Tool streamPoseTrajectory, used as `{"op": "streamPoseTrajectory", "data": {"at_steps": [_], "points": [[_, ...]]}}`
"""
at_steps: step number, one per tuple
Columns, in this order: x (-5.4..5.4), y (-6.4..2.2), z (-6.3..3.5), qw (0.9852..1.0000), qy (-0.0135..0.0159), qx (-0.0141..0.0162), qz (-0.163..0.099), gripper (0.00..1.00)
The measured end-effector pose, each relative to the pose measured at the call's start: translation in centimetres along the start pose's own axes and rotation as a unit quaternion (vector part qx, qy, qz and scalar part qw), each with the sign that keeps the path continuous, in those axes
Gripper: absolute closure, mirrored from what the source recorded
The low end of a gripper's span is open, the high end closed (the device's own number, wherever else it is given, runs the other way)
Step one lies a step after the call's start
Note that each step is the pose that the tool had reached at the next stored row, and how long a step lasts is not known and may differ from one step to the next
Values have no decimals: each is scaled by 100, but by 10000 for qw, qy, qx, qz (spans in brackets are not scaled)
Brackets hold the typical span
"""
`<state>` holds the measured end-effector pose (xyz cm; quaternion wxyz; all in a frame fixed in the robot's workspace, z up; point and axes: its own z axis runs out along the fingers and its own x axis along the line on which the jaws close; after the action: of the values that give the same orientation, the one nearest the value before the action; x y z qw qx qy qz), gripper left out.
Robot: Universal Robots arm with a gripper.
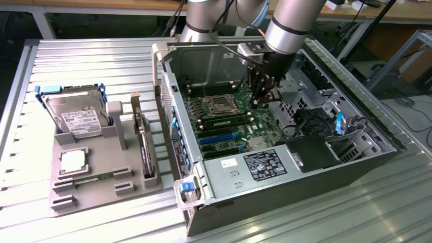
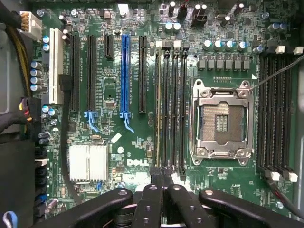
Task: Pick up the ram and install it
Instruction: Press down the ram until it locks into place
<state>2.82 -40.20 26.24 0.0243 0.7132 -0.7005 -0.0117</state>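
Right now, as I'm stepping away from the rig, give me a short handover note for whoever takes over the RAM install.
Gripper: inside the open PC case, low over the motherboard, beside the CPU socket.
The ram: standing on edge in a memory slot next to the CPU socket, on the side toward the blue expansion slot. The gripper is just to the exterior view's right of it.
Done: the ram is off the parts tray and in a slot.
Left: whether it is fully seated and latched cannot be told; nothing shows the gripper clear of the case.
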Motion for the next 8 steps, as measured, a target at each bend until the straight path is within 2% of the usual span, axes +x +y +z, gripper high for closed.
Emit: {"op": "streamPoseTrajectory", "data": {"at_steps": [8], "points": [[-4,5,253,10000,0,0,-2,89]]}}
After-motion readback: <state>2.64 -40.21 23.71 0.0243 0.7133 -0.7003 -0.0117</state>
